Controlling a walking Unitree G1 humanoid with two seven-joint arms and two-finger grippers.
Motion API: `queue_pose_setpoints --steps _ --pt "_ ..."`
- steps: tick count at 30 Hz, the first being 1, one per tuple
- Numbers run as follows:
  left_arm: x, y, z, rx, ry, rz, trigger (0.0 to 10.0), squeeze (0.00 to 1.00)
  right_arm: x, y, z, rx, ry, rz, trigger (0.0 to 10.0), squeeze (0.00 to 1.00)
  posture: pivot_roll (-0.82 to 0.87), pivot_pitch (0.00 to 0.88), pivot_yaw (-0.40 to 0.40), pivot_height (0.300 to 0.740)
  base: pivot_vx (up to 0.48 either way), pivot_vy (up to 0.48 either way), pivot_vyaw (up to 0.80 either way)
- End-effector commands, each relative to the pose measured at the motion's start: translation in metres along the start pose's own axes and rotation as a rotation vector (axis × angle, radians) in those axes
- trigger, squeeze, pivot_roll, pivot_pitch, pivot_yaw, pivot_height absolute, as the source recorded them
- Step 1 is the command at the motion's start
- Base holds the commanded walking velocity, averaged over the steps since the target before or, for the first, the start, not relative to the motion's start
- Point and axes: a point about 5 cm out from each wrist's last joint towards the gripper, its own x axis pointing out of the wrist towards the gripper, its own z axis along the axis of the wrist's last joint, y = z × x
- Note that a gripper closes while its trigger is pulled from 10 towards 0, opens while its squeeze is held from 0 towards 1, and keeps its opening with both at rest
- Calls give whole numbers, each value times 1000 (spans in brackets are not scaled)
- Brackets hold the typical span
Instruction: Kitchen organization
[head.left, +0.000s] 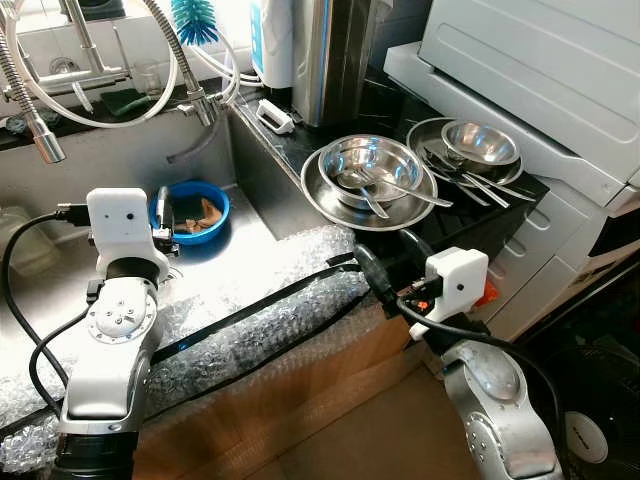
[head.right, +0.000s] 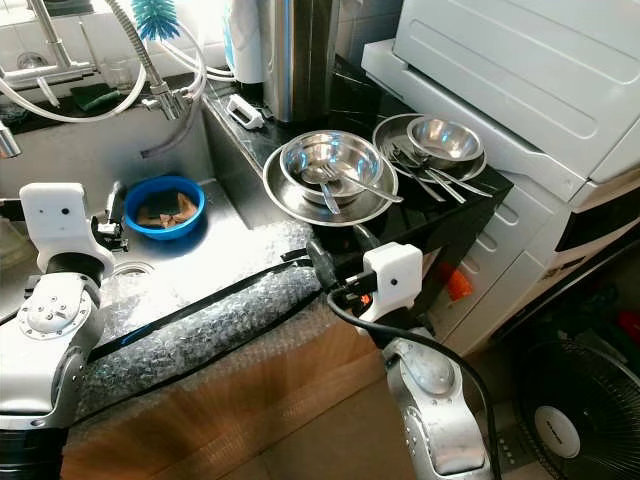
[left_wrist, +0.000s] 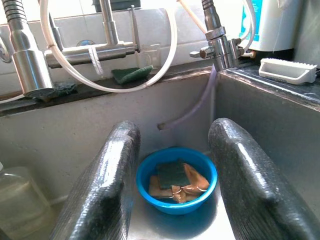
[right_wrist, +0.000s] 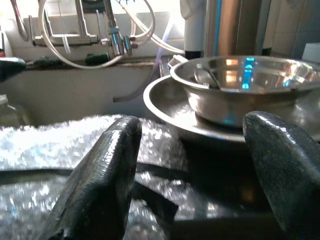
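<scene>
A blue bowl (head.left: 195, 212) holding a dark sponge and brown scraps sits on the floor of the sink (head.left: 60, 270). My left gripper (head.left: 163, 208) hangs open just left of it, and the bowl (left_wrist: 176, 180) lies between and beyond its fingers (left_wrist: 110, 175). On the black counter a steel bowl with spoons (head.left: 368, 163) rests in a wide steel plate (head.left: 325, 200). A second plate with a small bowl and cutlery (head.left: 480, 148) stands to its right. My right gripper (head.left: 390, 258) is open at the counter's front edge, facing the wide plate (right_wrist: 165, 107).
Bubble wrap (head.left: 250, 310) covers the sink's front edge. A faucet with hoses (head.left: 60, 70), a blue brush (head.left: 195, 18) and a steel canister (head.left: 330, 60) line the back. A white appliance (head.left: 540, 80) stands at the right, a fan (head.right: 560, 425) on the floor.
</scene>
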Motion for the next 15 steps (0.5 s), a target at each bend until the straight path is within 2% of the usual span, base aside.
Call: queue_pose_setpoints --steps 1,2,4,5,6,7,15 --pt "1 -3 8 -1 -39 -4 10000 0 1 -2 -1 -5 0 -6 10000 561 63 105 -56 740 0 0 0" --pt "1 -3 8 -2 -40 -4 10000 0 2 -2 -1 1 -4 -5 10000 1000 66 105 -55 740 0 0 0" --pt "1 -3 9 -3 -41 -4 10000 0 4 -1 0 -10 -9 -2 10000 1000 64 106 -54 740 0 0 0" --pt "2 -4 9 -6 -41 -6 10000 0 10 -1 2 -31 -19 3 10000 914 60 108 -53 740 0 0 0" --pt "2 -4 9 -6 -41 -6 10000 0 10 -1 2 -31 -19 3 10000 914 60 108 -53 740 0 0 0" --pt "2 -5 8 -7 -40 -9 10000 0 13 -1 3 -39 -25 4 10000 0 62 108 -53 740 0 0 0" --pt "0 -7 7 -13 -36 -12 10000 0 27 -3 7 -58 -48 11 10000 0 66 108 -54 740 0 0 0"
